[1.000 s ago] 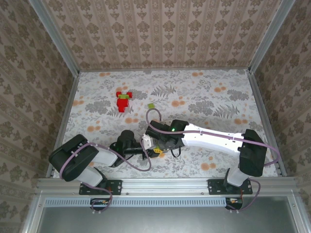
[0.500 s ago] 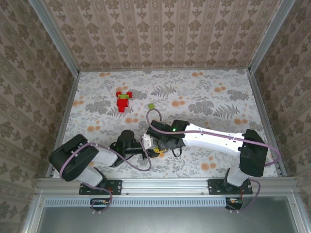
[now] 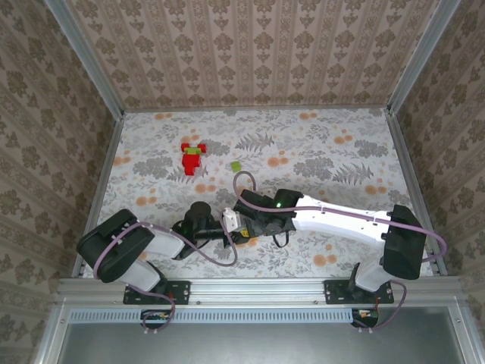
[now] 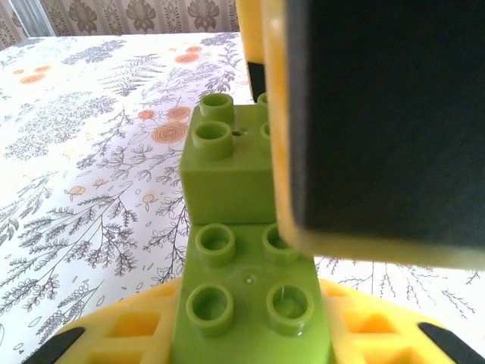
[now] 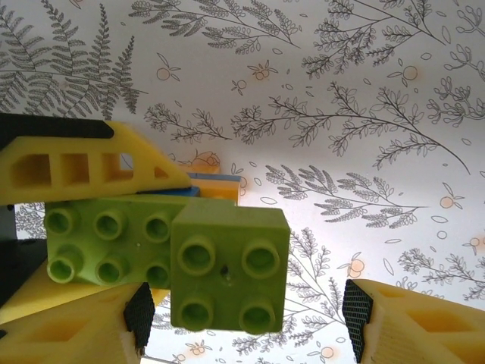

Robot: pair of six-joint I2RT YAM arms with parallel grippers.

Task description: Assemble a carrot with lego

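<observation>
The carrot (image 5: 106,239) is a short stack: a green oblong brick, a green square brick (image 5: 229,265) pressed on its end, and blue and orange bricks (image 5: 216,186) behind. My left gripper (image 4: 250,334) is shut on the green oblong brick (image 4: 250,288); the square one (image 4: 227,171) sits just beyond. My right gripper (image 5: 248,309) is open, its black pads (image 5: 356,307) standing either side of the square brick, the right pad well apart from it. From above, both grippers (image 3: 231,231) (image 3: 250,230) meet near the table's front middle, over the carrot (image 3: 246,240).
A cluster of red lego with a green piece (image 3: 192,158) lies at the back left of the flowered table (image 3: 341,152). A single small green brick (image 3: 236,165) lies further right. Patterned walls close in the table on three sides.
My right gripper has opened and let go of the green square brick, which stays on the stack. The right arm has drawn back a little to the right. The left arm has kept still.
</observation>
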